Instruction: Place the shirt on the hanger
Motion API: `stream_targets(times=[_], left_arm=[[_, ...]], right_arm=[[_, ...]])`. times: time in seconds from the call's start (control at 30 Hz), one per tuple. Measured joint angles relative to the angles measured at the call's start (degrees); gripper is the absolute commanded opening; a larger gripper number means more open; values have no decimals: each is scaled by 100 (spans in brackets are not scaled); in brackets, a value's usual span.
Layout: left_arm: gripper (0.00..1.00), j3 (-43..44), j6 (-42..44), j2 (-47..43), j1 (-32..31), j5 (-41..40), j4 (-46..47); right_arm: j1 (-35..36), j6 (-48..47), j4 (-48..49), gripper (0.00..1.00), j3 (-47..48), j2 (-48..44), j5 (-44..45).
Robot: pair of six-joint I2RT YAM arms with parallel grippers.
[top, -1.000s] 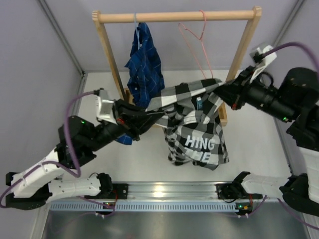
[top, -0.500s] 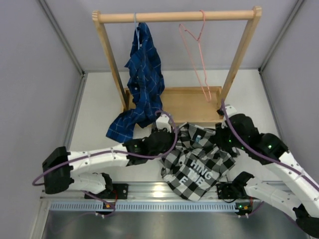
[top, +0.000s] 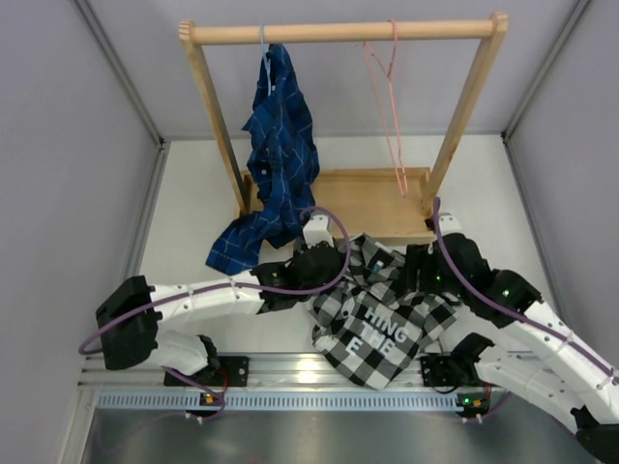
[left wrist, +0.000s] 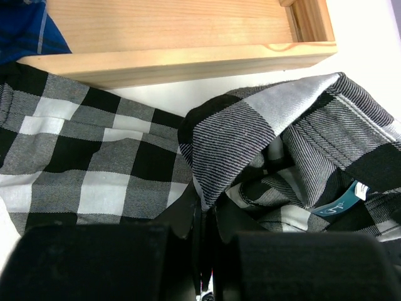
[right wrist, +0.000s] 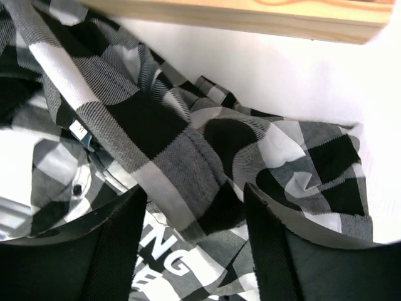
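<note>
The black-and-white checked shirt [top: 382,319] lies crumpled on the table in front of the rack, its white lettering facing up. My left gripper [top: 340,269] is at its upper left edge, shut on a fold of the shirt [left wrist: 225,138] near the collar; the left gripper [left wrist: 207,210] pinches that fold between its fingers. My right gripper [top: 414,275] hovers over the shirt's upper right part. In the wrist view the right gripper [right wrist: 194,204] stands open, the shirt [right wrist: 182,150] lying loose below it. The pink hanger [top: 389,101] hangs bare on the rod.
The wooden rack has a rod [top: 338,32] across the top and a base tray [top: 368,198] just behind the shirt. A dark blue plaid shirt [top: 280,145] hangs on the rod's left side. Grey walls close in both sides.
Both arms came down from the rack and brought the shirt to the table. The right gripper opened and let the shirt go; the left stays shut on it.
</note>
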Motion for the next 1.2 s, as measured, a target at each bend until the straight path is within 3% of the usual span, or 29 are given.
stream_targets(times=[0.1, 0.27, 0.33, 0.63, 0.93, 1.03, 1.13, 1.2], left_arm=[[0, 50, -68, 149, 0, 7, 2], [0, 74, -199, 319, 22, 24, 2], [0, 74, -275, 326, 22, 26, 9], [0, 74, -470, 348, 37, 111, 81], [0, 7, -595, 330, 37, 227, 195], [0, -101, -640, 249, 37, 302, 243], [0, -199, -662, 107, 37, 321, 269], [0, -284, -667, -44, 37, 319, 284]], right_arm=[[0, 234, 15, 50, -46, -199, 232], [13, 490, -35, 48, -55, -321, 387], [33, 573, -74, 42, -57, -363, 494], [164, 678, -157, 41, -249, -363, 195], [310, 922, 46, 39, -457, 413, 498], [313, 973, 214, 17, -575, 848, 678], [313, 1012, 350, 1, -612, 1108, 909], [315, 1001, 426, 0, -608, 1143, 1071]])
